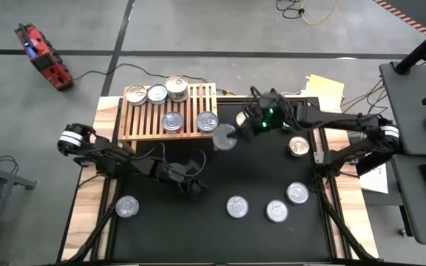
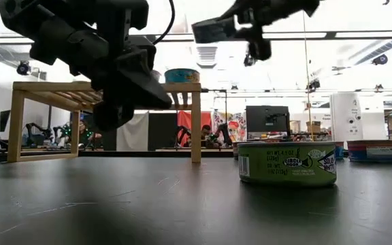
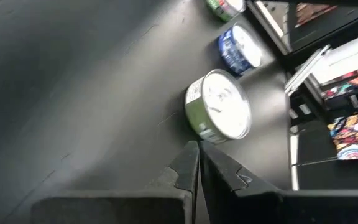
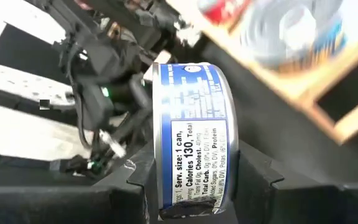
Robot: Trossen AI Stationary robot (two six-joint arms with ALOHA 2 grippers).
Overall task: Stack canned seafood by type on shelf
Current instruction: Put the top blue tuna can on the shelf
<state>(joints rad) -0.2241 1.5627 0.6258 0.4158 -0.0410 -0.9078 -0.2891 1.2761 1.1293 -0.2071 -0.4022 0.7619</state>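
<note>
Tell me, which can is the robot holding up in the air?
The blue-labelled can clamped in the right gripper, just off the shelf's front corner. The other cans sit on the shelf or the black mat, untouched.

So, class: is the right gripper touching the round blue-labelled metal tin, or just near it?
Touching. In the right wrist view the right gripper has both dark fingers pressed against the round blue-labelled metal tin, clamping it on edge.
</note>
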